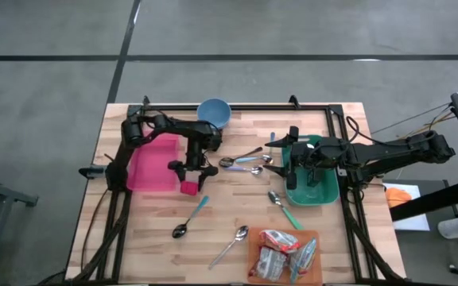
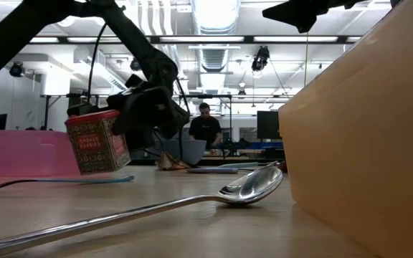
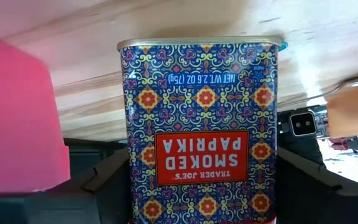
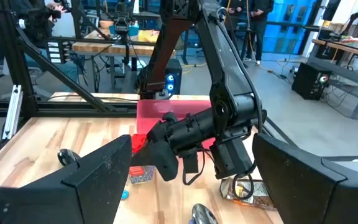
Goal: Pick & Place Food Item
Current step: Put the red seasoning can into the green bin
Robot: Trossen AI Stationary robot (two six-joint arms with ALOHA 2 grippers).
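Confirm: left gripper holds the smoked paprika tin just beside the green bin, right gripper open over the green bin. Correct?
Not quite. The left gripper holds the smoked paprika tin just beside the pink bin, not the green one; the high view shows it. The rest stands: the right gripper is open over the green bin.

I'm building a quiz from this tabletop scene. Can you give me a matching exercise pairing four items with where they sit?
Items:
1. smoked paprika tin
2. blue bowl
3. snack packets
4. right end effector

Places:
A. on the orange tray
B. over the green bin
C. held by the left end effector, beside the pink bin
D. at the table's far edge

Pairs: 1-C, 2-D, 3-A, 4-B
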